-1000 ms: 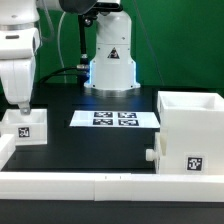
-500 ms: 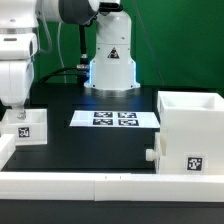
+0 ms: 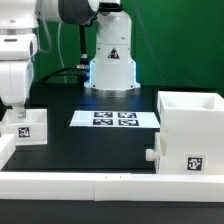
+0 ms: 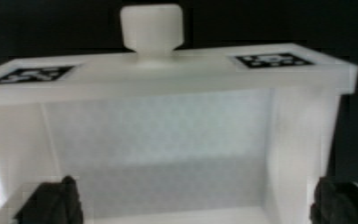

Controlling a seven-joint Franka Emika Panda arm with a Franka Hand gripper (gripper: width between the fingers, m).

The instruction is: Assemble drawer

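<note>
The black desk (image 3: 100, 145) lies bare between the marker board (image 3: 115, 119) and the near rail (image 3: 90, 183). The drawer casing (image 3: 190, 130) stands far right. At far left the hand (image 3: 17, 108) hangs spread, empty, seemingly just above a knobbed tray (image 4: 167, 120).

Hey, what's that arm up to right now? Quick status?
Gripper jaws open, holding nothing. Poised over white plastic knobbed drawer tray at exterior view's left. Tall white cube-like casing sits apart at right. Nothing seen between jaws and tray.
</note>
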